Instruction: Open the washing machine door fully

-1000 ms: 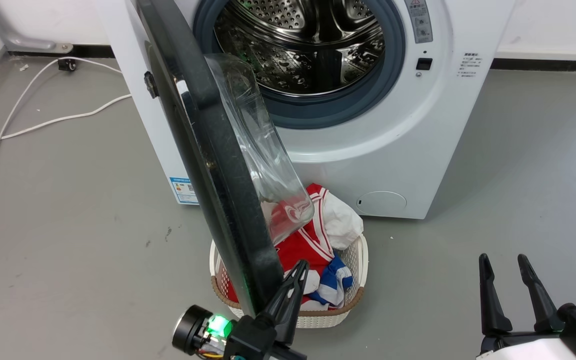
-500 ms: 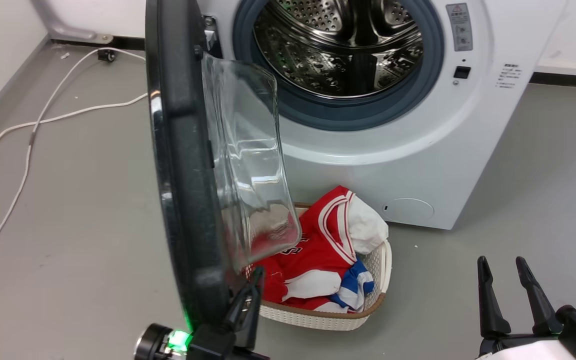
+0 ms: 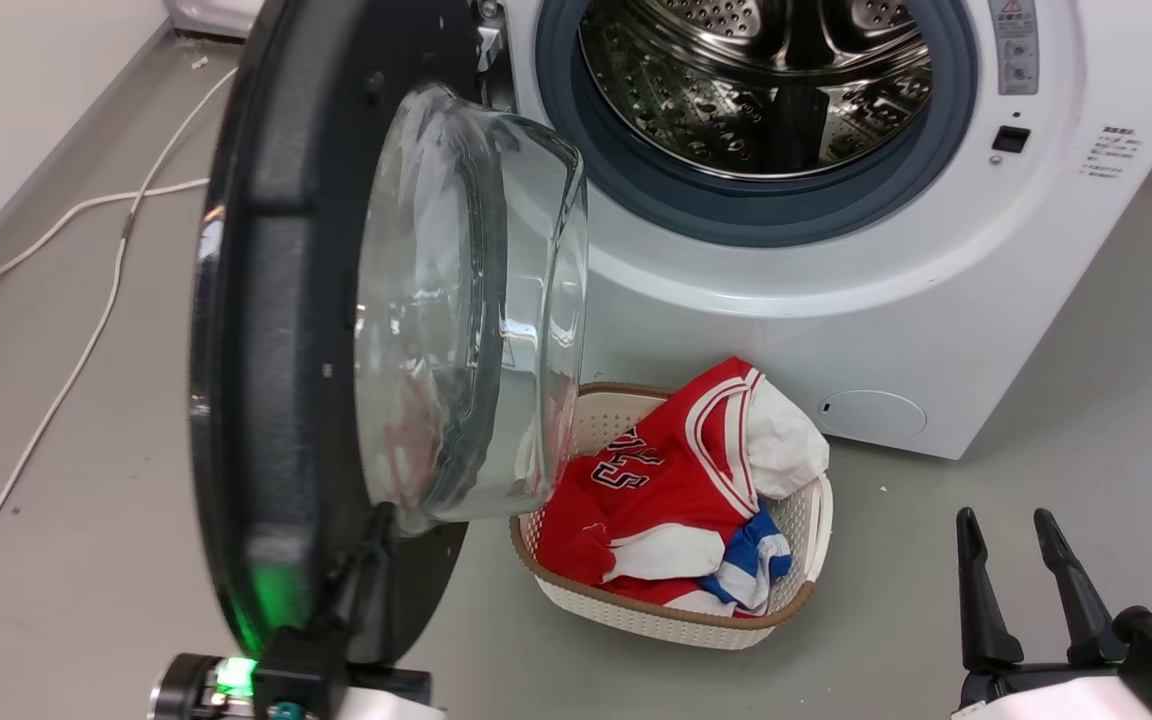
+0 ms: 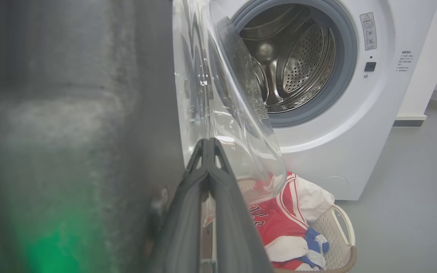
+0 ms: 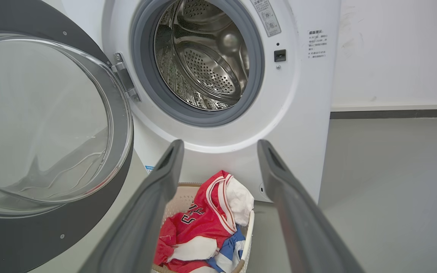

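A white cable [image 3: 86,330] lies on the floor at far left. Right of it, the door [image 3: 266,300] stands swung out to the left on its hinge, its inner face and glass bowl turned toward the right and well clear of the drum [image 3: 766,90]. The left claw [image 4: 208,146] is at the door's lower near edge, fingers pressed together with nothing between them and lying against the dark inner face beside the glass. So the step in hand looks like the push-open, well along but perhaps short of the hinge stop. The next move calls for pressing the door further left and back toward the machine's [image 3: 836,300] side, without the fingers sliding onto the glass. A basket [image 3: 676,625] of clothes sits near the machine's front, below the opening. At near right, the right claw [image 3: 1011,530] hangs wide and empty.
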Robot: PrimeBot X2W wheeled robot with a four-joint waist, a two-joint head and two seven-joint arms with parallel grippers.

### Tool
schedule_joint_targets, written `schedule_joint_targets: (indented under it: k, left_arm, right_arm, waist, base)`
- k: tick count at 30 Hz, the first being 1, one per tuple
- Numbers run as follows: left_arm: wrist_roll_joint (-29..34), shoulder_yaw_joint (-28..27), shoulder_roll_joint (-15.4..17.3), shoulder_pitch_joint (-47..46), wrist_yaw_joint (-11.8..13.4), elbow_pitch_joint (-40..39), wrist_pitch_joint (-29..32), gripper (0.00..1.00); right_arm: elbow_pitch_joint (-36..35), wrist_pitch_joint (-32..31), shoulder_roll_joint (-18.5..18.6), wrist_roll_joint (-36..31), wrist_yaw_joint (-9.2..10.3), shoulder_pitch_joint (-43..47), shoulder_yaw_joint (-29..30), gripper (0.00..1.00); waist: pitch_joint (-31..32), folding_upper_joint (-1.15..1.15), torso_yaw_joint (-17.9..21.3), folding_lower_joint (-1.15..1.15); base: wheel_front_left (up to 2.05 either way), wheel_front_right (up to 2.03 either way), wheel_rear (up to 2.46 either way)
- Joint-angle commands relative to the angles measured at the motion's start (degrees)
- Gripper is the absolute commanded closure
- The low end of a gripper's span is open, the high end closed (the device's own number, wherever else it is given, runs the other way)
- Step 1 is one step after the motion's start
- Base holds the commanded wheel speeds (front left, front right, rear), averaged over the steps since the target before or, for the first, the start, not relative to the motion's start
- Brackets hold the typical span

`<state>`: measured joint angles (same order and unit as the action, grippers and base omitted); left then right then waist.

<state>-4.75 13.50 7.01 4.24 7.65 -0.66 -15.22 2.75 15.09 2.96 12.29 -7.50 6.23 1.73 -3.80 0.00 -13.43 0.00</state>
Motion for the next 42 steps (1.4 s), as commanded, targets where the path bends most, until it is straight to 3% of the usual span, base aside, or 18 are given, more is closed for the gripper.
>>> schedule_joint_targets:
  k: [1, 17, 26, 42]
  left_arm:
    - [-0.29, -1.83, 0.85, 0.17, 0.68, -0.26, 0.12, 1.00]
    - [-1.96, -17.06, 0.78, -3.68, 0.99, 1.59, 0.13, 1.00]
    - [-2.96, -24.88, 1.04, -7.54, -0.26, 3.82, 0.13, 1.00]
    - [-3.67, -36.36, 2.84, -17.18, -6.43, 12.54, 0.14, 1.00]
  right_arm:
    - [-0.13, 0.10, -0.17, -0.10, 0.01, -0.46, 0.08, 0.00]
    - [-0.97, 0.10, -0.17, -2.33, 0.01, -2.88, 0.51, 0.00]
    - [-1.29, 0.10, -0.17, -3.29, 0.01, -4.23, 0.78, 0.00]
    - [-2.17, 0.09, -0.17, -5.32, 0.01, -6.64, 1.09, 0.00]
  waist:
    - [-0.44, 0.00, -0.44, 0.00]
    - [-5.01, 0.00, -1.39, 0.00]
    - [-7.57, 0.00, -1.08, 0.00]
    - [-12.29, 0.00, -0.61, 0.00]
  base:
    - [0.00, 0.00, 0.00]
    - [0.00, 0.00, 0.00]
    - [0.00, 0.00, 0.00]
    - [0.00, 0.00, 0.00]
